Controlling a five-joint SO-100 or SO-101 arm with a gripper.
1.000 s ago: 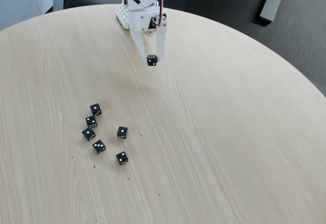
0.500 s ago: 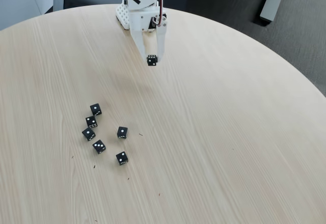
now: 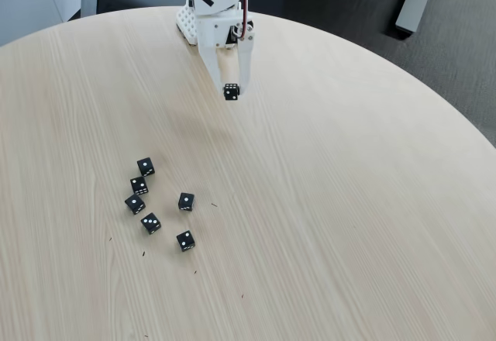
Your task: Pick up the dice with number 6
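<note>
1. Hand: the white two-finger hand hangs near the far edge of the round desk, fingers pointing down and clenched on the dice with number 6.
2. Dice with number 6: a small black cube crowded with white pips, held at the fingertips. It appears to be raised clear of the desk, with a faint shadow on the wood below and to the left.
3. Remaining dice: 6 black dice lie in a loose cluster at the left of the fixed view, well apart from the hand, their top faces showing few pips.
4. Change: across the last 1.0 s, hand, held dice and cluster keep the same positions; nothing has moved.
5. Reading: the stillness suggests a secure grasp with the lift finished. The pick appears essentially complete, the only evident risk being the small cube slipping from the fingertips.
</note>
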